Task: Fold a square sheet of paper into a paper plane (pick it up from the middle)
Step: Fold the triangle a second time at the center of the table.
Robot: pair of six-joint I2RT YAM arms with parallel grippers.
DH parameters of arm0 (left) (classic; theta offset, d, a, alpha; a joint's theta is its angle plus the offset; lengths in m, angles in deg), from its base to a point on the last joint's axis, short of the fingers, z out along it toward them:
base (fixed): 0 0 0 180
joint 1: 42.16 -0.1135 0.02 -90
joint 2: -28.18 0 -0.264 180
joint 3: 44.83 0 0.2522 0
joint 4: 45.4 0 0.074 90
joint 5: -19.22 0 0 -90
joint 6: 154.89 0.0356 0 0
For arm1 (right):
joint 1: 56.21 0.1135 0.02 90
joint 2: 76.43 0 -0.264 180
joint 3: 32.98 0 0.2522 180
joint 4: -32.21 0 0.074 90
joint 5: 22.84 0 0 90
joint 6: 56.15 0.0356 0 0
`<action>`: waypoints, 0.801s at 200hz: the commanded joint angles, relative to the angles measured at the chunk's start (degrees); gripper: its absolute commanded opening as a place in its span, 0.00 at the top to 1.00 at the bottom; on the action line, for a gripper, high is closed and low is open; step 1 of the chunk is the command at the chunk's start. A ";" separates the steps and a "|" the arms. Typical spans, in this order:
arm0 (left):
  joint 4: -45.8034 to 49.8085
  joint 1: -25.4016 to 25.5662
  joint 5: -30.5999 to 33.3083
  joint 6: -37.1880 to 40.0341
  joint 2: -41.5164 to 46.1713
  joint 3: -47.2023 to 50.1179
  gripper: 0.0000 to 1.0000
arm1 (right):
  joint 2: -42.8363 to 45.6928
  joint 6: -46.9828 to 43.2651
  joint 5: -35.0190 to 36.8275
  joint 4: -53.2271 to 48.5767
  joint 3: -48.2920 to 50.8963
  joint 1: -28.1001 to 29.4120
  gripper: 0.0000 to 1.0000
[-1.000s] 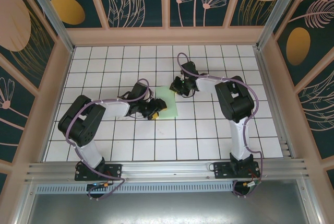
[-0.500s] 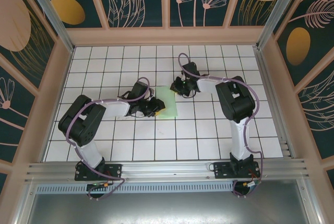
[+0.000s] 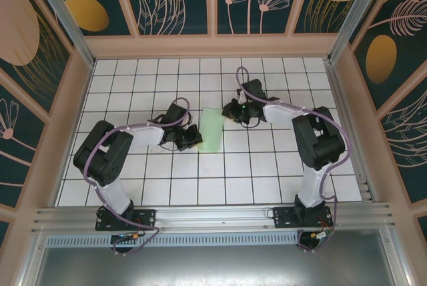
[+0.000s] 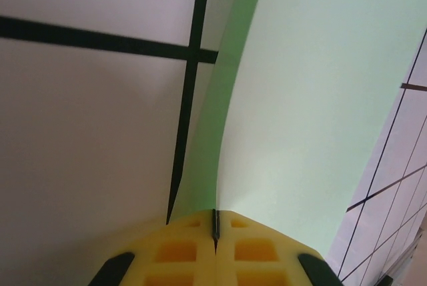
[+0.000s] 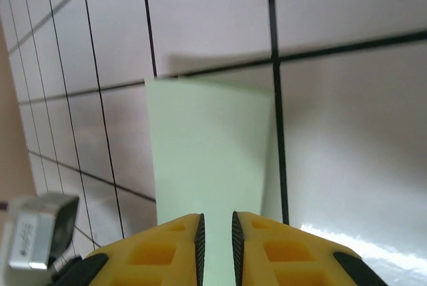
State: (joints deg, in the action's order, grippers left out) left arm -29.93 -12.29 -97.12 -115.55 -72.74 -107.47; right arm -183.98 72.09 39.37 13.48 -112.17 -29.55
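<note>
In the left tool [image 4: 215, 225], the square sheet's [image 4: 313, 99] raised left edge.

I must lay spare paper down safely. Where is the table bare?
Bare: the tile rows along the back wall, and the near tiles between the arm bases. Crowded: the centre, where left gripper and right gripper sit at the sheet.

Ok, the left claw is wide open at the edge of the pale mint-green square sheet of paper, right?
No: the left claw is shut, its yellow fingers pressed together on the edge of the pale mint-green square sheet of paper. The left wrist view shows it.
</note>
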 commanded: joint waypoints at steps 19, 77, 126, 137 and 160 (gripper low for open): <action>-0.01 -0.20 -2.42 1.80 0.47 -1.36 0.97 | -2.20 -1.53 -3.39 0.35 1.20 2.95 0.82; -4.75 -0.19 -7.86 0.42 1.60 0.08 0.78 | -5.43 -1.14 -1.45 -2.86 0.20 3.58 0.83; -10.36 -0.16 -12.22 -1.79 2.40 1.56 0.76 | -7.50 -1.49 -0.64 -5.15 -0.43 3.58 0.83; -11.96 -0.18 -13.37 -2.42 2.40 1.64 0.75 | -8.06 -1.63 -0.37 -5.97 -0.66 3.62 0.83; -15.57 -0.21 -15.68 -4.01 2.18 1.69 0.72 | -8.77 -1.76 0.16 -7.39 -1.10 3.58 0.83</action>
State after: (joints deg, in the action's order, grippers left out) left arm -39.44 -12.34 -108.51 -117.25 -71.93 -106.47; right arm -189.99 71.65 37.51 10.40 -112.28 -26.21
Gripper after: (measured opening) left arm 0.267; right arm 0.170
